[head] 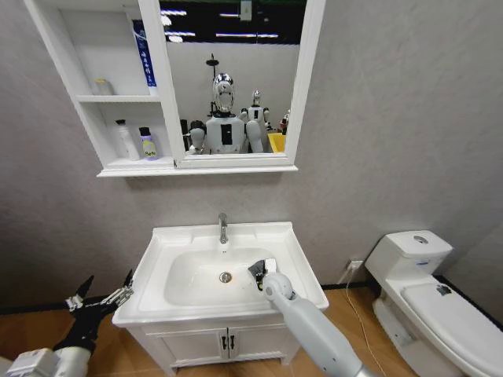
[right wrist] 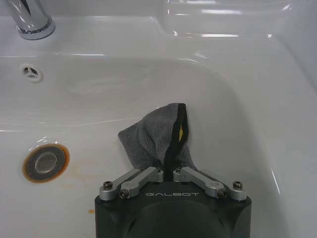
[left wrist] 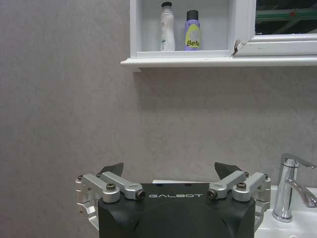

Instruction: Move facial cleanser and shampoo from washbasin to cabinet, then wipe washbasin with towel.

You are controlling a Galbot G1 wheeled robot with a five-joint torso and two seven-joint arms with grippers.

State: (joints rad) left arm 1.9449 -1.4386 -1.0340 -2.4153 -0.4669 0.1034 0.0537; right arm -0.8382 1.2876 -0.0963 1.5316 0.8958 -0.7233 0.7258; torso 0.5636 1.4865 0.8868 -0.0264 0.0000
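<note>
The right claw (right wrist: 174, 172) reaches down into the washbasin (head: 295, 255) and pinches the towel (right wrist: 158, 136) against the bowl's side, judged to be for wiping. The towel is a dark grey, crumpled cloth with a black edge and a yellow fleck. Two bottles (head: 137, 141) already stand on the cabinet (head: 130, 166) shelf. The left claw (head: 100, 295) hangs spread beside the vanity, idle.

Right end effector (right wrist: 172, 172) clamped, left (left wrist: 169, 172) agape
</note>
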